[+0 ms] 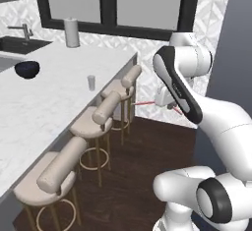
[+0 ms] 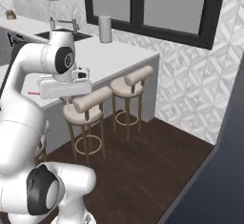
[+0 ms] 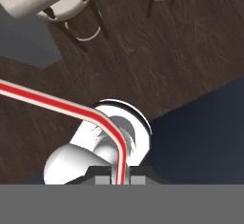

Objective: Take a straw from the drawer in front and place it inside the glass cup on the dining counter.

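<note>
My gripper (image 3: pixel 120 179) is shut on the red straw (image 3: pixel 71 107), which rises from between the fingertips and curves off to the left edge of the hand view. In the left base view the gripper (image 1: pixel 165 103) hangs in the air beyond the stools, right of the dining counter (image 1: pixel 44 107). The straw (image 1: pixel 142 104) sticks out level from it toward the counter. The small clear glass cup (image 1: pixel 91 81) stands upright near the counter's right edge, well left of the straw tip. The straw's end (image 2: pixel 32 93) shows beside the arm. The drawer is out of view.
A dark-blue bowl (image 1: pixel 27 70) sits on the counter's left side and a paper towel roll (image 1: pixel 72 32) at its far end. Tan-cushioned bar stools (image 1: pixel 96 119) line the counter's right side over dark wood floor (image 1: pixel 133 176). A patterned wall and window lie behind.
</note>
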